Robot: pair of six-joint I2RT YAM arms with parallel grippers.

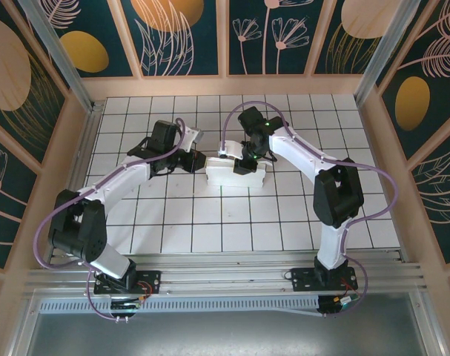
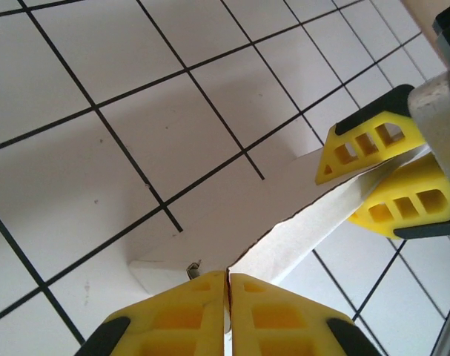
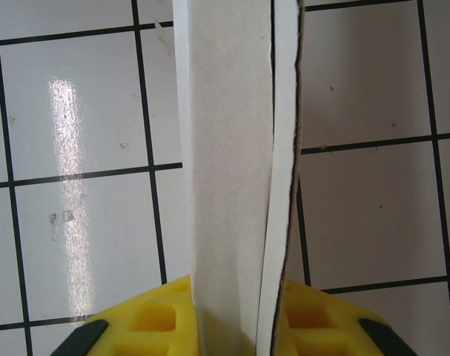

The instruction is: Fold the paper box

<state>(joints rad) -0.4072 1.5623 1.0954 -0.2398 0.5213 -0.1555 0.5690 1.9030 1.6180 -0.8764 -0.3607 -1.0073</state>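
The white paper box point(image 1: 226, 176) lies partly folded at the middle of the tiled table. In the top view my left gripper point(image 1: 197, 162) meets its left end and my right gripper point(image 1: 245, 165) comes down onto its top from behind. The left wrist view has my left gripper point(image 2: 227, 276) shut on the thin edge of a box panel point(image 2: 210, 208). The right gripper's yellow fingers point(image 2: 373, 141) pinch the same panel further along. In the right wrist view my right gripper point(image 3: 236, 288) is shut on upright box panels point(image 3: 228, 148), two layers standing between its fingers.
The table is a white grid of tiles point(image 1: 195, 222), walled by wooden panels point(image 1: 76, 148) on three sides. An aluminium rail point(image 1: 225, 267) runs along the near edge by the arm bases. Bare tiles lie around the box on every side.
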